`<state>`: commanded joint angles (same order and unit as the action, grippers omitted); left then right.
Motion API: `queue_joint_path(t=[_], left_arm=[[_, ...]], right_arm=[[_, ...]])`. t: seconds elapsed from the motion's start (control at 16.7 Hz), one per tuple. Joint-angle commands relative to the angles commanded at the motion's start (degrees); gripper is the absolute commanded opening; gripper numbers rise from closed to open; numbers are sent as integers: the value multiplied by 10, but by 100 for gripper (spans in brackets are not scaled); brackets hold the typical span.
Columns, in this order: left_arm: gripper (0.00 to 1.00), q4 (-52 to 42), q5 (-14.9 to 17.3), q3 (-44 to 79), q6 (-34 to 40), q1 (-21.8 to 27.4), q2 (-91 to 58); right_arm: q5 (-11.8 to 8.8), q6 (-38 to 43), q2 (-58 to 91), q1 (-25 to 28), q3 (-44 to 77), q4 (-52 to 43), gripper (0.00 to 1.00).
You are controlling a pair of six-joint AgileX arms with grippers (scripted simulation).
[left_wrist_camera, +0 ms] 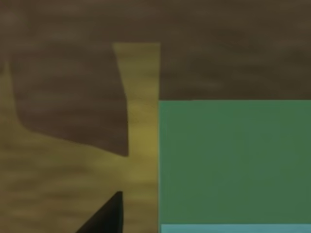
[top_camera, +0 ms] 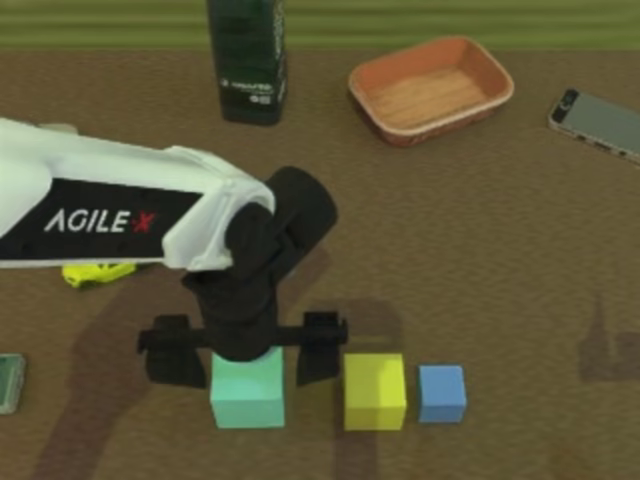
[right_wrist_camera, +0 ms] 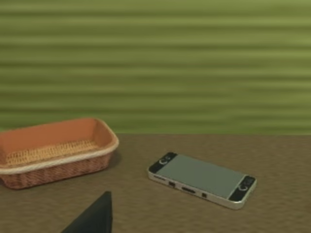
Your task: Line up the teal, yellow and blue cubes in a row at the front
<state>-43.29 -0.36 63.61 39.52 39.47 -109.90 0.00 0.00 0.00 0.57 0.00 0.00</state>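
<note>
The left gripper (top_camera: 243, 352) hangs over the back edge of the teal cube (top_camera: 247, 390), its two black fingers (top_camera: 320, 348) spread wide apart, one on each side of the cube and wider than it, holding nothing. Whether the fingers touch the cube cannot be told from above. The left arm reaches in from the left side of the tabletop (top_camera: 480, 250).

The teal cube sits at the front of the tabletop. Just to its right, with a gap between them, stands the yellow cube (top_camera: 374, 391), and just right of that, a narrow gap away, the blue cube (top_camera: 442, 393). The three form a row, teal largest and blue smallest.

In the left wrist view the teal cube (left_wrist_camera: 233, 160) fills much of the picture, with one dark fingertip (left_wrist_camera: 107, 216) beside it and clear of it.

Behind the teal cube and to its left, a yellow-green toy car (top_camera: 98, 272) lies partly under the arm. Far behind the cubes stand a dark bottle (top_camera: 246, 58) and an orange basket (top_camera: 432, 88); a phone (top_camera: 595, 122) lies right of the basket.

The right gripper is out of the top view; its wrist view shows the basket (right_wrist_camera: 56, 151), the phone (right_wrist_camera: 201, 178) and one dark fingertip (right_wrist_camera: 95, 218), so its state cannot be told.
</note>
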Motion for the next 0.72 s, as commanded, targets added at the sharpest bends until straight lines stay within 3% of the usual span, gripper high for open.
queue_joint_path(t=[0.42, 0.72], left_arm=[[100, -10, 0, 8, 0, -1, 4], [100, -113, 0, 64, 3, -7, 44]], right_arm=[[0, 0, 0, 0, 0, 0, 100], [0, 0, 0, 0, 0, 0, 100]])
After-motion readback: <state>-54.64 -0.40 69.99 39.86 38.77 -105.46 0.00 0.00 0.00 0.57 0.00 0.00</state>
